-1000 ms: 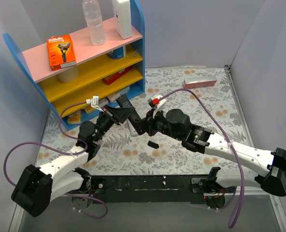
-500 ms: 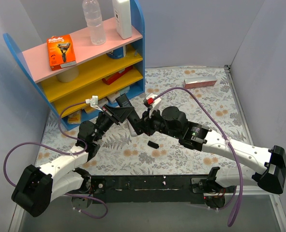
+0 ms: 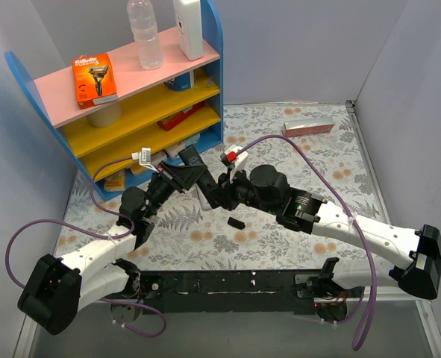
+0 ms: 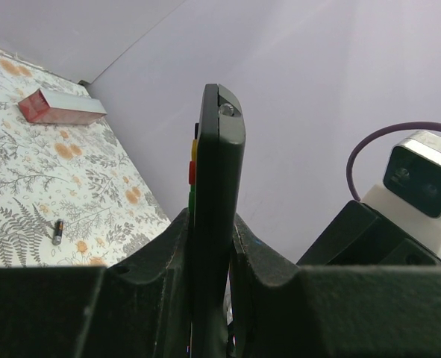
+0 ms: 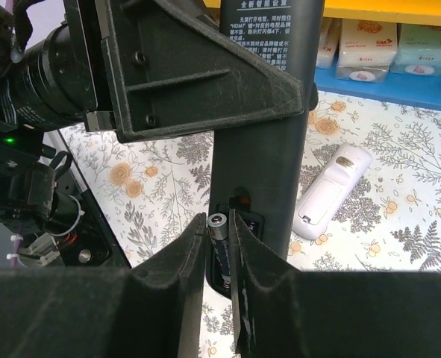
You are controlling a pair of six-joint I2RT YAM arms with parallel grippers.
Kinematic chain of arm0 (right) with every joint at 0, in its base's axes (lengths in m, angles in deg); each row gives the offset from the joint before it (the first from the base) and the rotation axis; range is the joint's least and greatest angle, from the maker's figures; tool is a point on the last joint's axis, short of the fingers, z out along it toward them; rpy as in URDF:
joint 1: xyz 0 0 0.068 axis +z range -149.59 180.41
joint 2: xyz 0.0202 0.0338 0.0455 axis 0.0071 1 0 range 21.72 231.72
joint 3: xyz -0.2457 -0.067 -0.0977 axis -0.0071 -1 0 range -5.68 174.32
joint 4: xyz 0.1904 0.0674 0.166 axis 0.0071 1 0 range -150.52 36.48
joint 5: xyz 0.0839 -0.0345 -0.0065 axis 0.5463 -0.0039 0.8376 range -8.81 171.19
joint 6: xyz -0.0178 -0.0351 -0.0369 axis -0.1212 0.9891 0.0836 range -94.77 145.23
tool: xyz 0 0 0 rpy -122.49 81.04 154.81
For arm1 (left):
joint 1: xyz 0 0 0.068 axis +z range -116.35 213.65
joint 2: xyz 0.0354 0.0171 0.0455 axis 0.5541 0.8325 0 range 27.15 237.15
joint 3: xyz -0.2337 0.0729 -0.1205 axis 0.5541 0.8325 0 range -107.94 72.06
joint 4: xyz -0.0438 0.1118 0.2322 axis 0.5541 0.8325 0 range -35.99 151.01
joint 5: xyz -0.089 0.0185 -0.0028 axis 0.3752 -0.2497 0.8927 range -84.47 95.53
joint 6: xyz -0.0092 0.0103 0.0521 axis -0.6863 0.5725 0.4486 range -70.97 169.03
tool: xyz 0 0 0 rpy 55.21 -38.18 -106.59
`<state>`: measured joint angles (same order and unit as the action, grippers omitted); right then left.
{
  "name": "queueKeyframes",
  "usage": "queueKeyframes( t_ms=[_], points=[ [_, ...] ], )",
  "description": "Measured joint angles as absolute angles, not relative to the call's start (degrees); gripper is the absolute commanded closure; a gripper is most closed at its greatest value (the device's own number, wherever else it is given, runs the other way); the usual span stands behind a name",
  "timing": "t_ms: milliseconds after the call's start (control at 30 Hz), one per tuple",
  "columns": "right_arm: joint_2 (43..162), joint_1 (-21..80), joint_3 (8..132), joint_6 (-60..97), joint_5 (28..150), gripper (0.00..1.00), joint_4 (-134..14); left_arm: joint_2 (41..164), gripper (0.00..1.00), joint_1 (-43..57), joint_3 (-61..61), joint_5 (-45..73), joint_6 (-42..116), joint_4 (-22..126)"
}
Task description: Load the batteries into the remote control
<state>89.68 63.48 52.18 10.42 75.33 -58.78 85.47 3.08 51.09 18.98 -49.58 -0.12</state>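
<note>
The left tool (image 4: 209, 231) is clamped on the black remote (image 4: 216, 164), held up over the counter (image 3: 317, 171); the right tool (image 5: 219, 250) is opening at a battery (image 5: 218, 221) in its open bay (image 5: 244, 215) — seating this cell seems the step in hand. Next, a straight push in; another battery (image 3: 235, 222) lies on the counter
</note>
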Motion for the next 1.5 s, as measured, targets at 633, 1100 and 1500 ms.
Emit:
queueKeyframes(
  t_ms=[633, 1100, 1500],
  points=[
    [89.2, 64.2, 52.2, 10.4, 76.7, 0.66, -58.1, 85.4, 1.0, 3.1, 51.1, 20.4, -50.7, -1.3],
    [85.5, 64.0, 51.1, 9.5, 71.0, 0.49, -50.4, 78.5, 1.0, 2.7, 51.3, 13.8, -43.4, 17.7],
    [90.5, 64.2, 47.8, 22.1, 82.3, 0.49, -34.9, 59.2, 1.0, 2.8, 53.2, -2.3, -36.0, 45.1]
  ],
)
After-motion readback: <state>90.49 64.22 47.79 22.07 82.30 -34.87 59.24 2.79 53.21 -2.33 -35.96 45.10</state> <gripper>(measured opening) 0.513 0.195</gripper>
